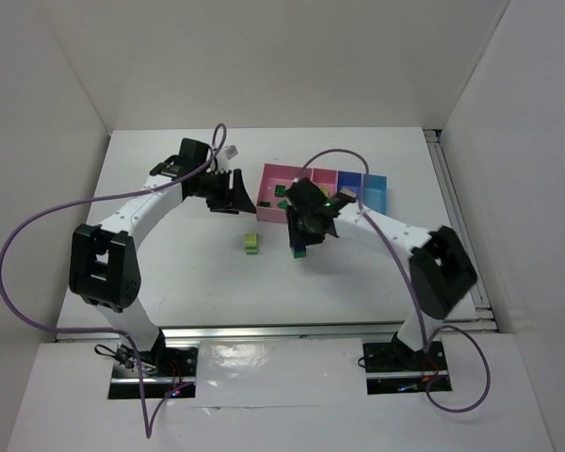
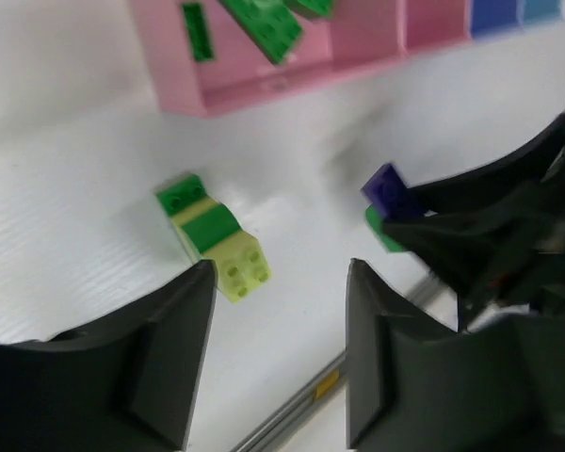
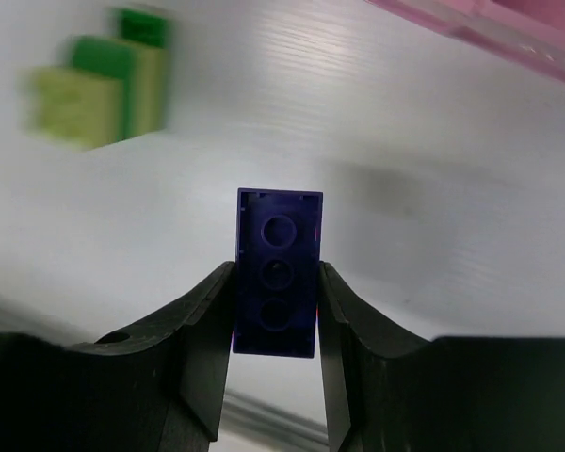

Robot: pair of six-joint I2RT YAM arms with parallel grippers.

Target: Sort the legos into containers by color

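Though right wrist shows blue brick, left adds adjoining green brick.

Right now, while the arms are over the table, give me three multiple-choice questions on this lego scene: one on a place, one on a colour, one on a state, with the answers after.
1. Where does the green and lime brick stack lie?
A. in a cup
B. on the bare table
C. on a shelf

2. What colour is the held brick in the right tool?
A. red
B. white
C. dark blue

3. How is the left tool?
A. open, with nothing between its fingers
B. shut on a lego
C. shut on a cable

Answers:
1 B: the top view shows the stack on the white surface, outside the bins.
2 C: the right wrist view shows a dark blue underside clamped between both fingers.
3 A: the left wrist view shows only table in the gap between its fingers.
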